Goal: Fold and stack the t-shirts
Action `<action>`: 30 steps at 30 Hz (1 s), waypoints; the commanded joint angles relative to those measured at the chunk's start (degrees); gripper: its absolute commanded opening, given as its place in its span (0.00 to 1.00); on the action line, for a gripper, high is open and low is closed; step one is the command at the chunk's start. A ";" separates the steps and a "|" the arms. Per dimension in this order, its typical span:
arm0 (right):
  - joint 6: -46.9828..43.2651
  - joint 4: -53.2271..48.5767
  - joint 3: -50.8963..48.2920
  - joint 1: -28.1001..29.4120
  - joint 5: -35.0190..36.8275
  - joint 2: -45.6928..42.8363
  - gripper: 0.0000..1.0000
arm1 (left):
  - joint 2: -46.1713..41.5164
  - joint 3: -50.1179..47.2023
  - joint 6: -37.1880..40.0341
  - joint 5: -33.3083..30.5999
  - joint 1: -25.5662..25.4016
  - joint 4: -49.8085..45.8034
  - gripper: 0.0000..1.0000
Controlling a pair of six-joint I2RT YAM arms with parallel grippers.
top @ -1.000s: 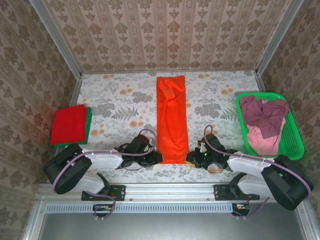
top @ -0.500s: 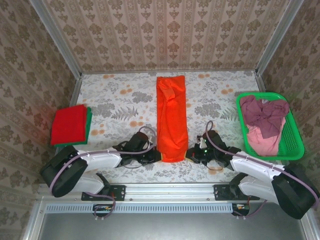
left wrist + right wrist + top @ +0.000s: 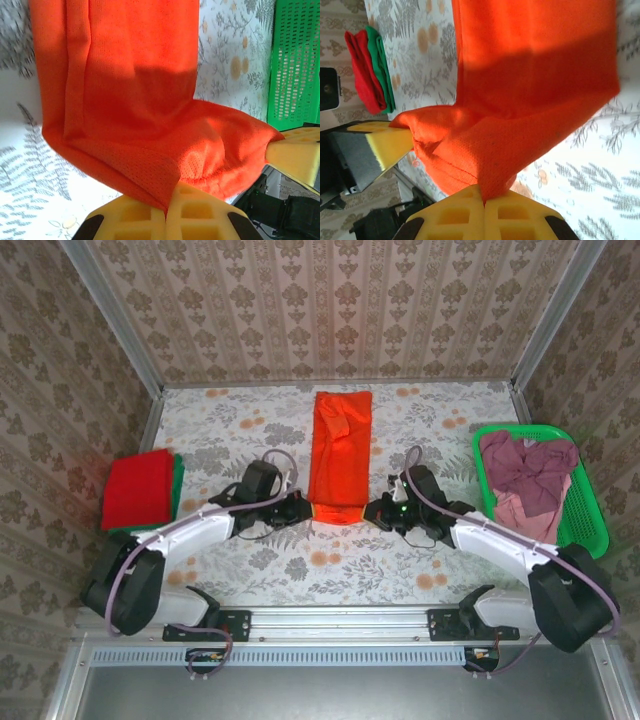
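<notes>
Floral table [image 3: 330,565] lies open nearside; left gripper [image 3: 304,510] and right gripper [image 3: 371,512] each clamp a near corner of the orange t-shirt [image 3: 340,450], folded stack [image 3: 142,490] well left.

Top view. Table [image 3: 430,420] with a pale surface printed with grey leaves and orange flowers, enclosed on three sides. Back wall [image 3: 330,310], left wall [image 3: 50,390] and right wall [image 3: 600,370] carry beige damask wallpaper in vertical stripes. Metal posts [image 3: 112,315] rise from the two far corners. A slotted metal rail [image 3: 330,625] runs along the near edge, with a grey panel [image 3: 330,690] below it. Light is bright and even.
</notes>
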 commanded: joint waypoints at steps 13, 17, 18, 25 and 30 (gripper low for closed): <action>-8.69 1.28 17.50 -7.21 -3.98 19.30 0.00 | 15.44 19.03 11.42 7.22 9.15 -4.71 0.00; -10.35 0.43 21.06 -8.22 -4.42 21.94 0.00 | 18.39 23.10 13.00 7.43 10.58 -5.88 0.00; -10.65 0.33 21.89 -8.53 -4.58 23.08 0.00 | 19.16 24.14 13.35 7.58 11.10 -6.24 0.00; -12.38 -0.62 27.04 -10.19 -4.94 27.94 0.00 | 24.68 30.32 15.75 8.62 12.98 -7.52 0.00; -13.33 -1.88 29.15 -11.29 -4.75 30.25 0.00 | 29.25 33.82 15.80 10.34 13.61 -7.06 0.00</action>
